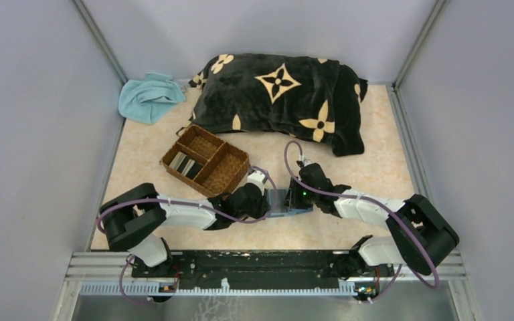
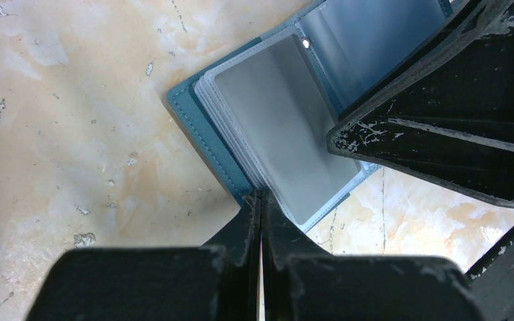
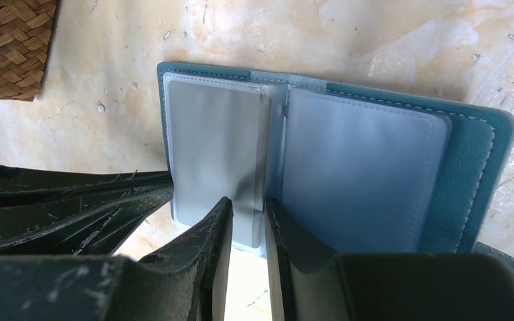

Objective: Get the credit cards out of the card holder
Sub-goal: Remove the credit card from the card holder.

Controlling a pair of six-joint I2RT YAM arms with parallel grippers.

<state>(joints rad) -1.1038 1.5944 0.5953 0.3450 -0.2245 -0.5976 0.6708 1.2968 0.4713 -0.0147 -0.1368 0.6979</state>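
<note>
The teal card holder [image 3: 361, 174] is laid open on the table [image 1: 375, 134], between the two grippers and near the woven tray [image 1: 227, 170]. The left gripper [image 2: 260, 200] is seen with its jaws pressed together, and its tips are set against the edge of the holder. The right gripper [image 3: 247, 217] is held with its jaws a little apart. The bottom edge of a grey credit card [image 3: 214, 147] in the left half of the holder is seen between them. Some dark and pale cards [image 1: 184, 164] are seen lying in one part of the tray.
</note>
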